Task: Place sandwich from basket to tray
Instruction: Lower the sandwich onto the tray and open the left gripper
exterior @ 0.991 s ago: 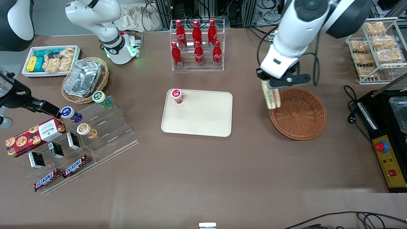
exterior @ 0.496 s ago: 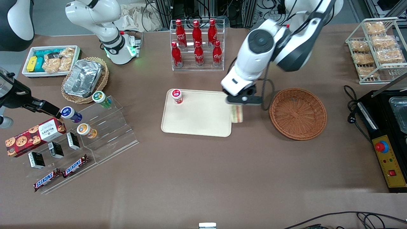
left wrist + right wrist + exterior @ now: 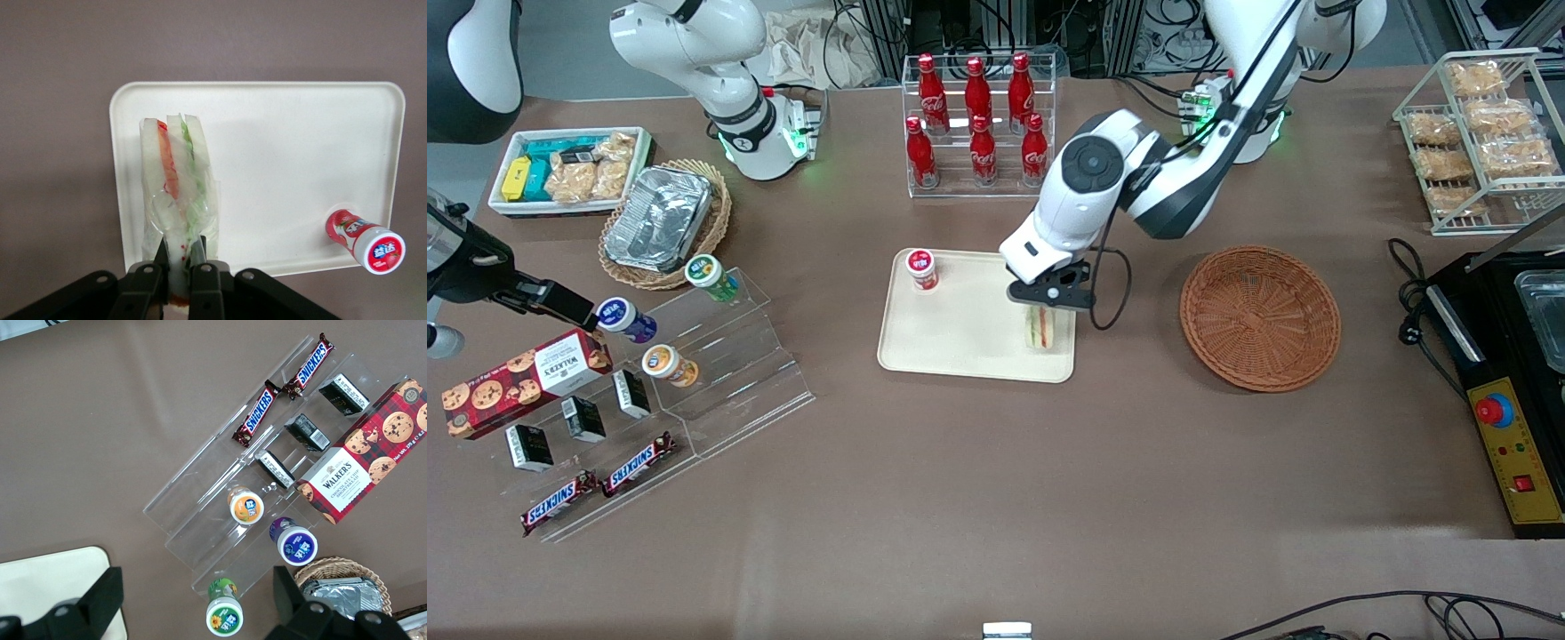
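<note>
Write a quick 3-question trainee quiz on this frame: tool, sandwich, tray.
1. True or false: the tool is shut on the sandwich.
2. Over what does the sandwich hang? A) the basket B) the tray C) bare table
3. Fill in: the one item standing on the tray is a red-and-white ____, near the corner farther from the front camera than the sandwich.

Key: 1 true, the fingers pinch its wrapped end. 2 B, near the tray's edge on the basket's side. 3 bottle.
</note>
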